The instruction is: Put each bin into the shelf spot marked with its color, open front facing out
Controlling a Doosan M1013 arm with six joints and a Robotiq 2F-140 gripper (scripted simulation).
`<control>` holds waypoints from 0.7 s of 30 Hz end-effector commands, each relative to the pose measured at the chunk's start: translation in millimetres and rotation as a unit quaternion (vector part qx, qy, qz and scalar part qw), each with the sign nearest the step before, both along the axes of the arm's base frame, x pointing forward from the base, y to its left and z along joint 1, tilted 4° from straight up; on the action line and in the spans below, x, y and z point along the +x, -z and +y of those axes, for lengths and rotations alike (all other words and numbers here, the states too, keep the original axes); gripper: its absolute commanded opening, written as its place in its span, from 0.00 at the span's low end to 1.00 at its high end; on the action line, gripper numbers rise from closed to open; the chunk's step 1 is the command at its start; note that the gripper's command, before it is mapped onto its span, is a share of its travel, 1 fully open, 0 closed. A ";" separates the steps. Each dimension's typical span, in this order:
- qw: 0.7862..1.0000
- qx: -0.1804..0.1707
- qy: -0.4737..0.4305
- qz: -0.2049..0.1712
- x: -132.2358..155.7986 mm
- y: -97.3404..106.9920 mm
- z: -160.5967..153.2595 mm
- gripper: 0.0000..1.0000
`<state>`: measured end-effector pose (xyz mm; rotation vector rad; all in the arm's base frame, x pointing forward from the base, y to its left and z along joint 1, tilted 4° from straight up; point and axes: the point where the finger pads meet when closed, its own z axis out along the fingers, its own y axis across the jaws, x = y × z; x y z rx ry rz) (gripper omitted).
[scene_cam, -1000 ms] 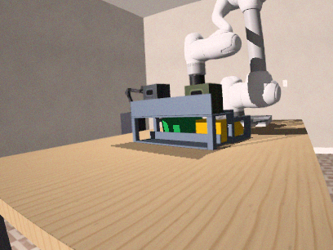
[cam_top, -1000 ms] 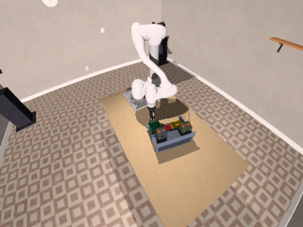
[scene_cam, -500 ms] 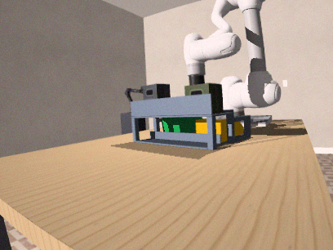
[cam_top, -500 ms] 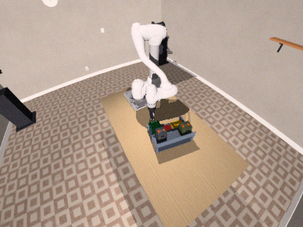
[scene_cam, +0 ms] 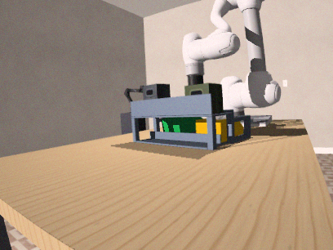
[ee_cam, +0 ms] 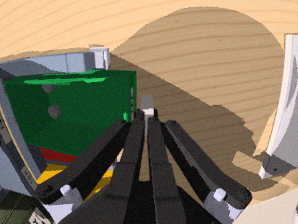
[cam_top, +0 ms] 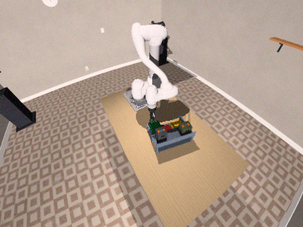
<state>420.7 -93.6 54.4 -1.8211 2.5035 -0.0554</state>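
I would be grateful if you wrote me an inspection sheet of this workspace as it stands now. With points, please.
Surface: light wood-grain table top (cam_top: 178, 178) (scene_cam: 122, 192), shadowed around the shelf.
Job's things: green bin (cam_top: 154, 127) (scene_cam: 185, 124) (ee_cam: 75, 117), red bin (cam_top: 167, 127) (ee_cam: 57, 155) and yellow bin (cam_top: 175, 124) (scene_cam: 208, 127) at the blue-grey shelf (cam_top: 174, 142) (scene_cam: 171, 105); centering on marks cannot be told.
Clutter: dark grey box (cam_top: 161, 134) (scene_cam: 157, 91) and olive box (cam_top: 185, 127) (scene_cam: 204, 90) on top of the shelf.
Tool (ee_cam: 147, 103): shut, beside the green bin, nothing held.
Cables: nothing seen.
Surroundings: patterned floor, plain walls, wooden rail (cam_top: 287, 43).
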 end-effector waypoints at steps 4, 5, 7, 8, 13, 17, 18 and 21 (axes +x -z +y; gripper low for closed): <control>1.000 0.000 -0.001 -0.004 5.2 -1.0 0.1 0.10; 1.000 0.000 -0.001 -0.004 5.2 -1.0 0.1 0.10; 1.000 0.000 -0.001 -0.004 5.2 -1.0 0.1 0.10; 1.000 0.000 -0.001 -0.004 5.2 -1.0 0.1 0.10; 1.000 0.000 -0.001 -0.004 5.2 -1.0 0.1 0.10; 1.000 0.000 -0.001 -0.005 6.5 -2.0 -0.5 0.10; 1.000 0.000 -0.001 -0.005 6.7 -2.2 -0.7 0.10; 1.000 0.000 -0.001 -0.005 7.4 -2.7 -1.0 0.10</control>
